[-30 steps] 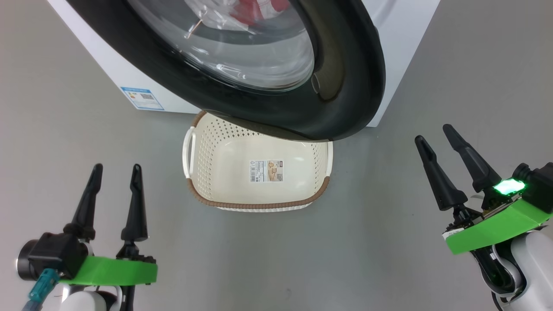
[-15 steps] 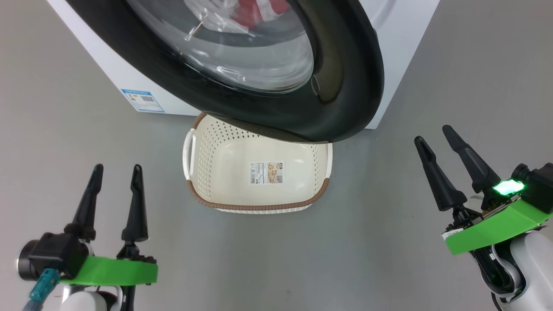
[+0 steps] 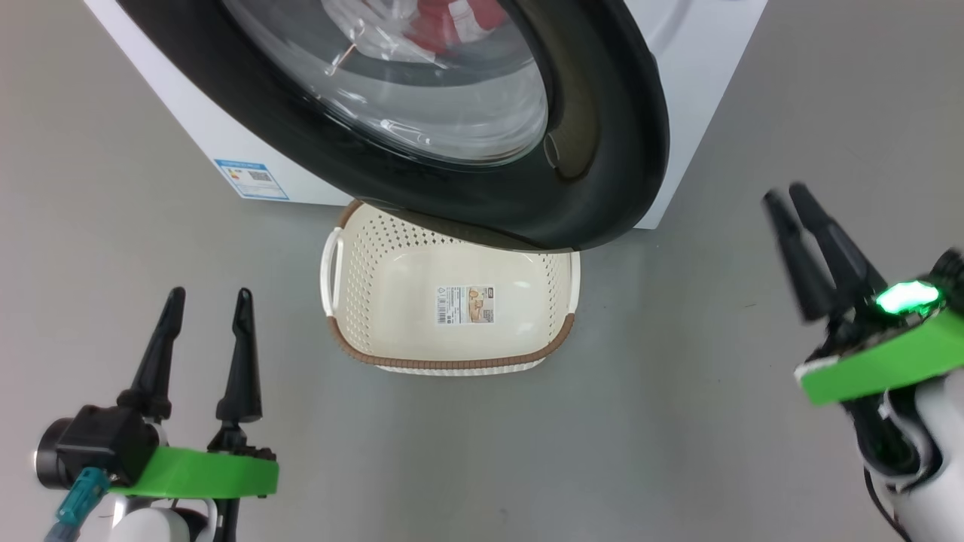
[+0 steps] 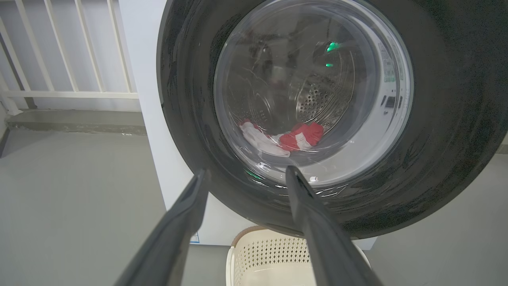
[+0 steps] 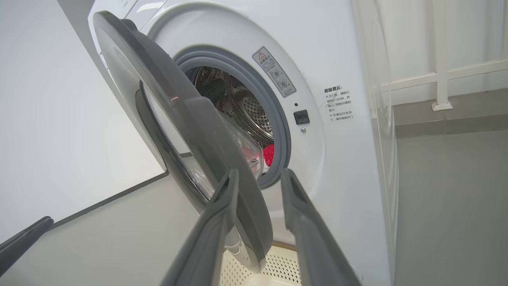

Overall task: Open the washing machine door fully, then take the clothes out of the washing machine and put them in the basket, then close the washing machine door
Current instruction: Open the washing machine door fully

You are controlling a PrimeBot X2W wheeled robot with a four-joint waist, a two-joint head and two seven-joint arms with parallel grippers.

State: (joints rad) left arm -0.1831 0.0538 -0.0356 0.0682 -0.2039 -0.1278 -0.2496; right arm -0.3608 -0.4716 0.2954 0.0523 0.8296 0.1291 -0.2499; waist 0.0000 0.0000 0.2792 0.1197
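The door [image 3: 602,135] stood partly open, its black rim hanging over the far end of the basket [image 3: 452,363]. The basket sat on the grey floor [image 3: 678,436] just in front of the washer [image 3: 700,75], with a sticker [image 3: 465,304] on its bottom. The clothes [image 3: 444,19] lay inside the drum. In the head view they showed as red and white through the door's glass. In the left wrist view they sat low in the drum [image 4: 317,99], a white piece beside a red one. In the right wrist view a patch of red showed in the gap between the door and the grey gasket [image 5: 282,119].

The left jaws were open and held nothing. Their fingers [image 3: 241,354] pointed towards the washer from the lower left, well apart from the basket and the door. The right jaws were closing and held nothing. Their fingers [image 3: 840,248], blurred in the head view, hung off to the right of the door's free edge, clear of it. In the right wrist view those fingers pointed at the door's edge, which showed between and behind them. A small blue label [image 3: 251,178] sat low on the washer's front.
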